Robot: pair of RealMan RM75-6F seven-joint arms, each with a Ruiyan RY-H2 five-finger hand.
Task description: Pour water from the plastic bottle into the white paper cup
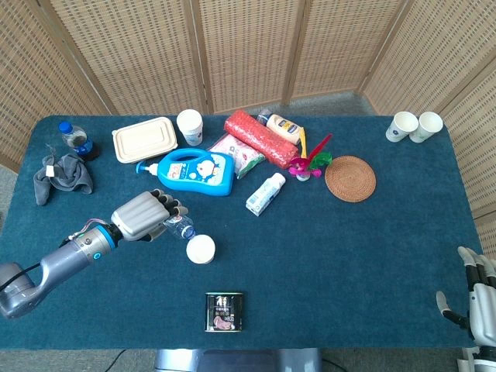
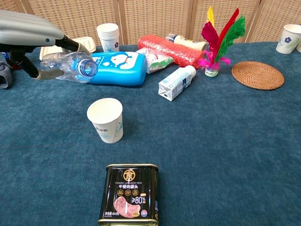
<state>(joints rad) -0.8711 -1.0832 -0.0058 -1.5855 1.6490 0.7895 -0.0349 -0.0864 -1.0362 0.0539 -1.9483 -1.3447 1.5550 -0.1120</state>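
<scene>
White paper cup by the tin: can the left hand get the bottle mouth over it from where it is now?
Probably yes. The left hand holds the plastic bottle tilted, its mouth just short of the white paper cup, with only bare table between them.

The left hand (image 1: 142, 216) hides most of the plastic bottle (image 1: 180, 227), and the frame edge crops the right hand (image 1: 474, 301).

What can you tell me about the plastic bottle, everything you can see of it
The plastic bottle is clear, crinkled and uncapped, with a blue neck ring. The left hand holds it off the table, tipped close to level, its mouth pointing toward the white paper cup and not yet over it. No stream of water shows.
</scene>
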